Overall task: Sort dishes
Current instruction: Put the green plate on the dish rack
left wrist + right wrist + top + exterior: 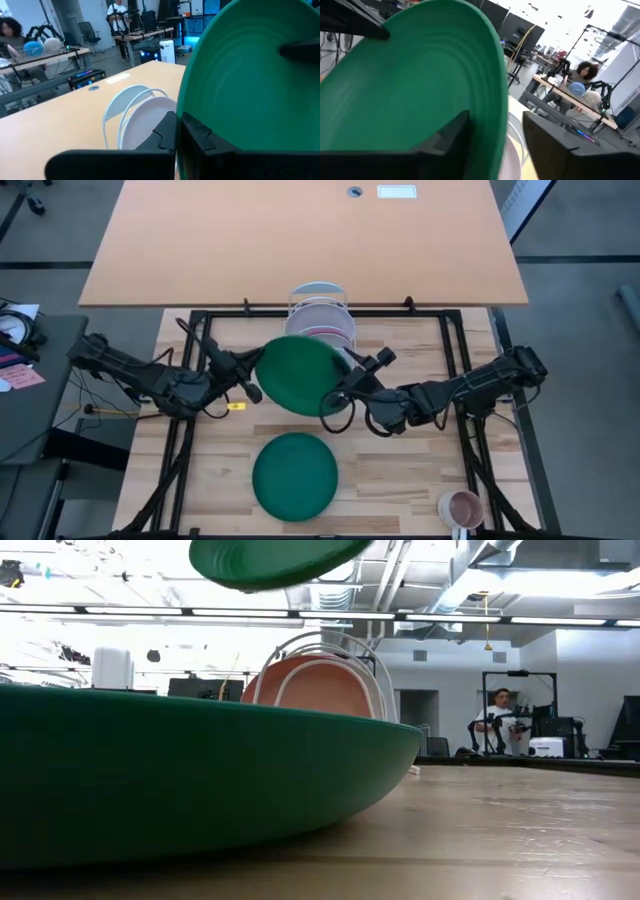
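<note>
A dark green plate (pixel 303 375) hangs in the air between both grippers, in front of the white wire rack (pixel 322 310). My left gripper (pixel 255 375) is shut on its left rim. My right gripper (pixel 340 392) is open at the right rim (pixel 495 115), with one finger over the plate's inner face and the other behind it; a gap shows beside the rim. A second dark green plate (pixel 295 475) lies flat on the table toward the near edge. The rack holds standing plates: a white one (pixel 145 125) and a terracotta one (pixel 325 690). My left gripper pinches the held green plate's left rim (pixel 187 112) between its two fingers, coming level from the table's left. The plate is lifted clear of the table and tilted, its inner face turned up and toward the right arm.
A small pink mug (pixel 460 508) stands at the table's near right corner. A large tan tabletop (pixel 300 240) lies beyond the rack. The black frame rails (pixel 470 380) run along both sides of the wooden work surface. People sit at desks in the room behind.
</note>
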Controlling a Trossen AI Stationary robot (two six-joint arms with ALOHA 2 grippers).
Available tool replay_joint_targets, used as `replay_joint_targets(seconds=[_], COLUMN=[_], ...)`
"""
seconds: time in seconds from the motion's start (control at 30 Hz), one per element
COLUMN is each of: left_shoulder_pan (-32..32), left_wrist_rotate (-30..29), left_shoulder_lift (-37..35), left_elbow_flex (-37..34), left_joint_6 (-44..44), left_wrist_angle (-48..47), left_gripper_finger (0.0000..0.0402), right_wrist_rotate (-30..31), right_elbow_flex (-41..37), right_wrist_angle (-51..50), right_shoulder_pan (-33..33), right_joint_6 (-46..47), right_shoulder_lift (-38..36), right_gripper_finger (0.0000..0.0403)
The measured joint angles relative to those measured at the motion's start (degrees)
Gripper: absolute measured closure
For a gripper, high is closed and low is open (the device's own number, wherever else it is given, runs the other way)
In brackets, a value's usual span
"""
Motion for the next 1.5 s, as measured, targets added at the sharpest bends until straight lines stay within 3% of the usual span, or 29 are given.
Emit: replay_joint_targets(seconds=[0.17, 0.23, 0.5, 0.63, 0.83, 0.93, 1.07, 1.27, 1.5], left_shoulder_pan=[-0.03, -0.03, -0.53, -0.92, -5.16, -7.67, -10.14, -11.66, -11.63], left_wrist_rotate=[-0.57, -0.75, 0.51, 0.45, 0.65, 3.67, 10.02, 10.42, 8.78], left_shoulder_lift=[1.42, 1.86, 1.37, -0.31, -2.23, -2.14, -1.62, -0.93, 1.42], left_elbow_flex=[0.0, -0.02, -0.04, -0.02, 0.02, 0.02, 0.02, 0.02, 0.02], left_joint_6=[3.79, 5.05, 1.47, 3.77, 12.39, 19.77, 28.49, 40.98, 42.37], left_wrist_angle=[2.88, 3.42, 2.6, 2.43, 0.33, 1.23, 10.13, 21.81, 17.79], left_gripper_finger=[0.0401, 0.0401, 0.0369, 0.0338, 0.0276, 0.0247, 0.0225, 0.0209, 0.0159], right_wrist_rotate=[0.47, 0.62, 1.49, 5.41, 6.76, 6.61, 6.64, 6.58, 4.99], right_elbow_flex=[0.09, 0.15, 0.15, 0.46, 2.07, 2.33, 2.36, 2.43, 2.43], right_wrist_angle=[0.03, -0.4, -0.94, -2.22, -1.21, -1.27, -1.16, -0.71, 0.03], right_shoulder_pan=[0.06, 0.39, 1.31, 2.59, 4.06, 4.46, 4.55, 4.78, 4.76], right_joint_6=[0.05, -0.17, -1.53, -6.09, -6.53, -6.88, -6.86, -6.66, -6.64], right_shoulder_lift=[-0.05, -0.23, -0.26, -0.11, -0.17, -0.13, -0.13, -0.13, -0.13], right_gripper_finger=[0.0367, 0.0388, 0.039, 0.0391, 0.0391, 0.0391, 0.0391, 0.0391, 0.0391])
